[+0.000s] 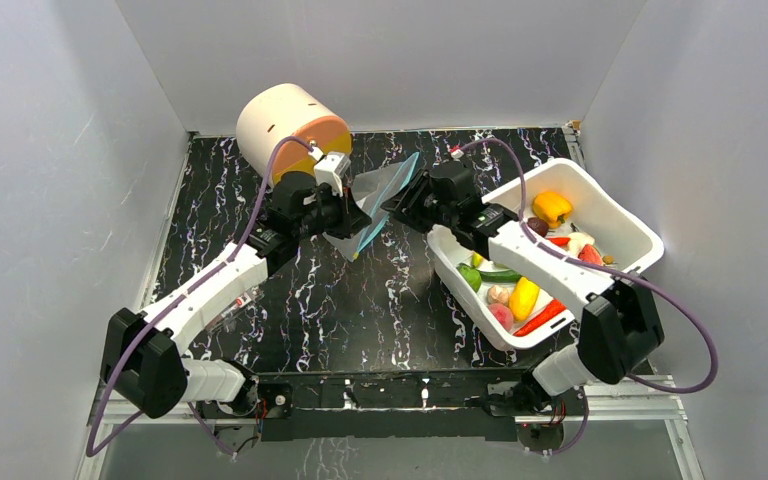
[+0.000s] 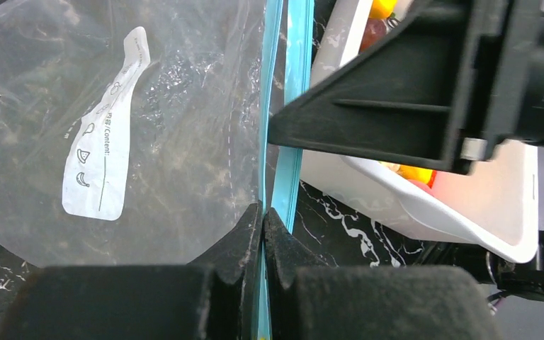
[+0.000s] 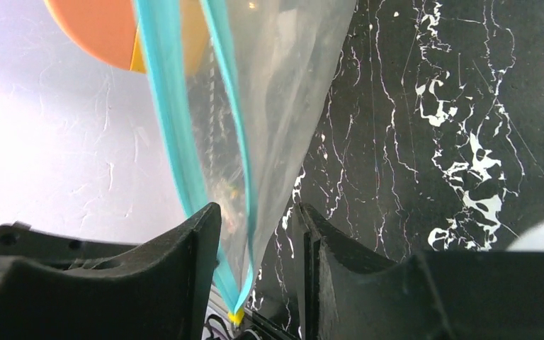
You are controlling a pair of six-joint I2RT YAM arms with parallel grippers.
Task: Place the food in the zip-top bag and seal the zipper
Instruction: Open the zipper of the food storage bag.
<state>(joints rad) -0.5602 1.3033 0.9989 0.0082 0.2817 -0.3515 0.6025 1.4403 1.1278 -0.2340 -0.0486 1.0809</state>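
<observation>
The clear zip-top bag [image 1: 378, 185] is held up off the table between both grippers, its teal zipper [image 1: 407, 172] facing the right arm. My left gripper [image 2: 263, 212] is shut on one teal lip of the mouth; the other lip [image 2: 296, 106] hangs apart beside it. The bag's white label [image 2: 103, 149] shows. My right gripper [image 3: 255, 234] is open, with only the free teal strip [image 3: 177, 142] hanging between its fingers, not pinched. The food lies in the white tub [image 1: 620, 215]: a yellow pepper [image 1: 552, 207], a banana [image 1: 523, 297], a red chili [image 1: 540, 318], a cucumber [image 1: 500, 272].
A cream cylinder with an orange end [image 1: 290, 130] lies at the back left, just behind the left gripper [image 1: 345, 212]. The white tub also shows in the left wrist view [image 2: 467, 205], close behind the right gripper [image 1: 400, 205]. Grey walls enclose the black marble table [image 1: 310, 300].
</observation>
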